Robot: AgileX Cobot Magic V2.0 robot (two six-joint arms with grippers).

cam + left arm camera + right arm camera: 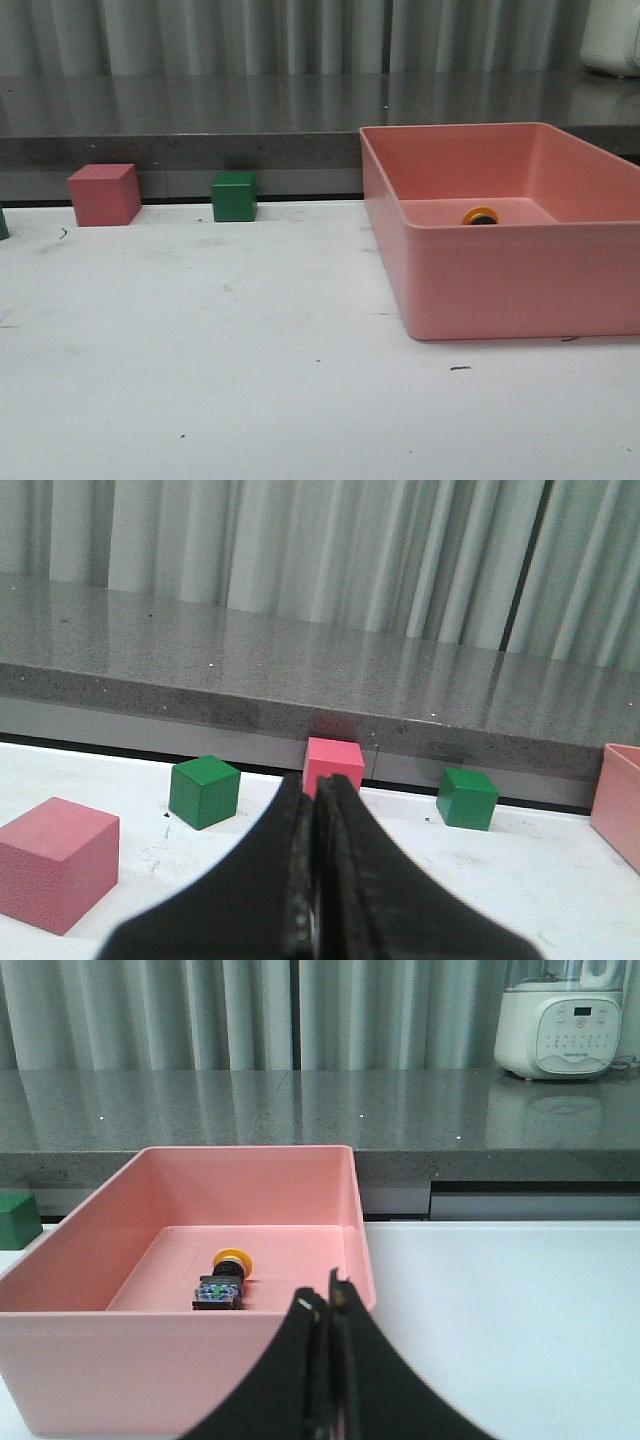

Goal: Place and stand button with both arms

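Note:
The button (224,1278) lies on its side on the floor of the pink bin (180,1375), yellow cap toward the far wall, dark base toward me. In the front view only its yellow cap (480,215) shows above the bin's near wall (520,285). My right gripper (328,1300) is shut and empty, outside the bin near its front right corner. My left gripper (318,792) is shut and empty, high over the white table, facing the cubes. Neither arm shows in the front view.
A pink cube (104,194) and a green cube (234,196) stand at the table's back edge. The left wrist view shows two green cubes (204,791) (467,798) and two pink cubes (55,862) (333,762). A grey counter (200,115) runs behind, with a white appliance (560,1020) on it.

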